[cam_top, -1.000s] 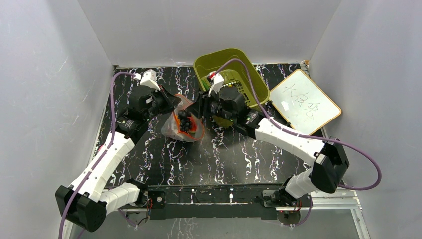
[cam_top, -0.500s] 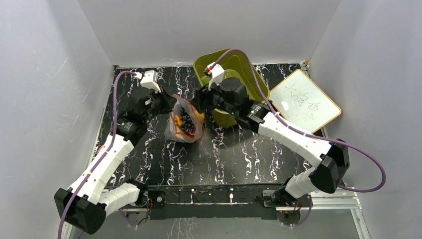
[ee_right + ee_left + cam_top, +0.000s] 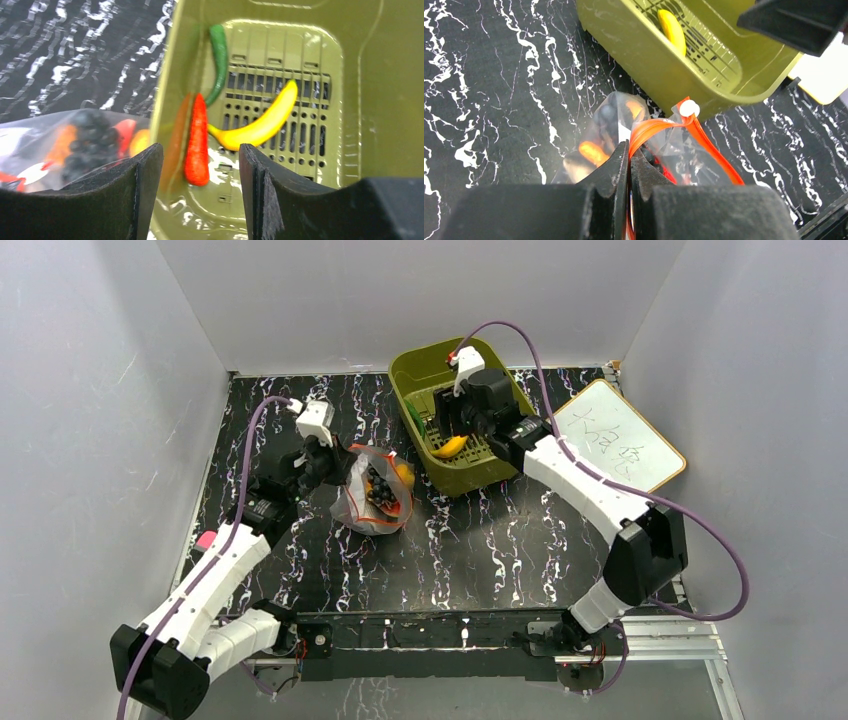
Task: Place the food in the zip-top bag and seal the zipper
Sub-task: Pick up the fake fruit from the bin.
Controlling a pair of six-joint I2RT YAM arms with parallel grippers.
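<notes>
Here the left hand [image 3: 629,150] is clamped tight on the zipper [image 3: 709,145], the red-orange strip along the mouth of the zip-top bag [image 3: 368,508]. It holds that edge raised while the bag's bottom rests on the tabletop [image 3: 500,550], a little left of the middle and just beside the near left corner of the olive-green basket [image 3: 465,478]. Through the clear plastic show a dark grape bunch [image 3: 378,487] and some orange and red pieces. The right hand [image 3: 200,150] hangs over the basket, which stands at the far edge of the tabletop; its fingers are spread apart with nothing between them. Below it, on the slotted floor, lie a yellow banana [image 3: 260,125], a red chili [image 3: 197,145] and a green piece [image 3: 217,60]. A whiteboard [image 3: 612,445] lies by the far right corner.
</notes>
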